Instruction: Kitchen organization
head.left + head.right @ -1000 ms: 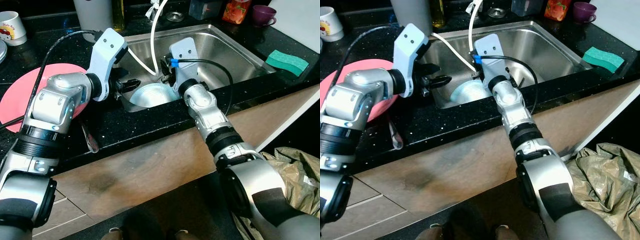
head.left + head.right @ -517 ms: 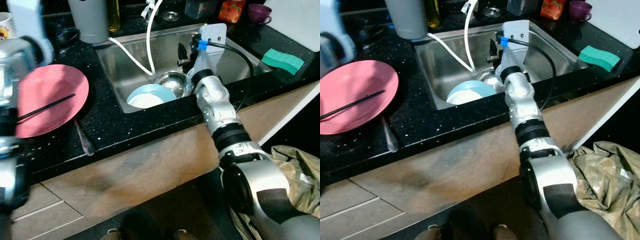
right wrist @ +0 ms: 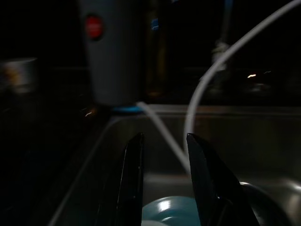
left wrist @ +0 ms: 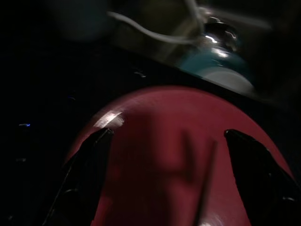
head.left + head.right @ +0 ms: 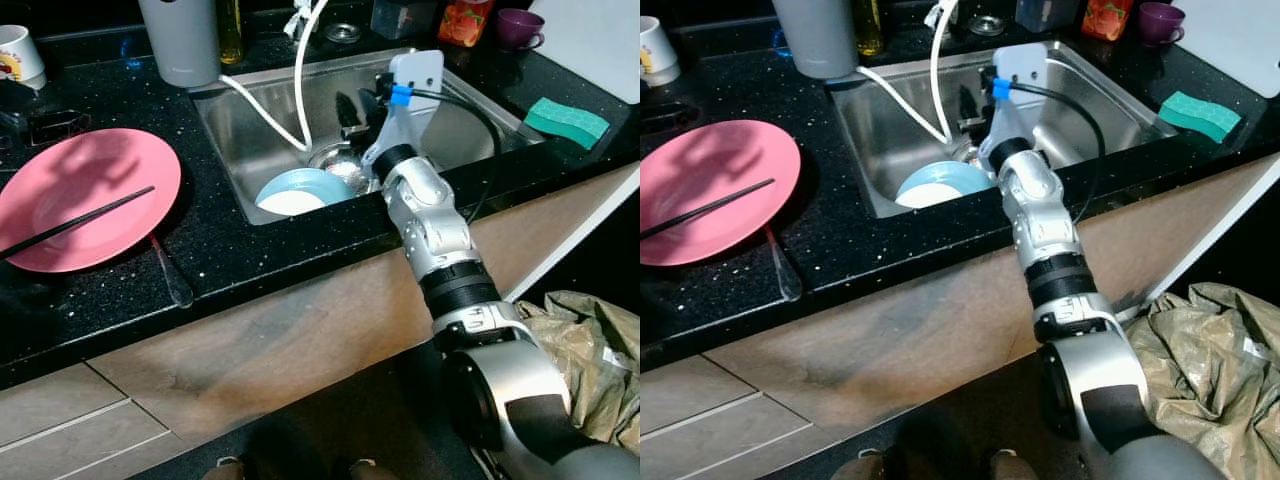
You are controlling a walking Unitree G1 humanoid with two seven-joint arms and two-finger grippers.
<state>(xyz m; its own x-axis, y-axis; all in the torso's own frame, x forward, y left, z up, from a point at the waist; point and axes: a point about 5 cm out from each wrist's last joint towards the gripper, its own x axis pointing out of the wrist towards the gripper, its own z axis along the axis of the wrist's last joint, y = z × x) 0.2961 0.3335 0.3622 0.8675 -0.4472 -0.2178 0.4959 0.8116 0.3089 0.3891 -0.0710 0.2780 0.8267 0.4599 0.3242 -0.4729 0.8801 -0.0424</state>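
Observation:
A light blue bowl (image 5: 293, 192) lies in the steel sink (image 5: 470, 120), with a steel bowl (image 5: 347, 166) just behind it. My right gripper (image 5: 356, 103) hangs inside the sink above them; in the right wrist view its fingers (image 3: 134, 179) stand slightly apart and open, with nothing between them, over the blue bowl (image 3: 164, 209). A pink plate (image 5: 90, 195) with a black chopstick (image 5: 75, 222) across it lies on the black counter at the left. My left gripper (image 4: 167, 133) hovers wide open over that pink plate (image 4: 155, 179).
A spoon (image 5: 172, 278) lies beside the plate near the counter's front edge. A white hose (image 5: 300, 80) drops into the sink. A grey jug (image 5: 182, 40), white mug (image 5: 20, 55), purple cup (image 5: 520, 27) and green sponge (image 5: 566, 122) ring the sink. A bag (image 5: 590, 340) sits on the floor.
My left arm has drawn back from the sink to the left, out of the head views, and now hovers over the pink plate. The right gripper has risen a little in the sink.

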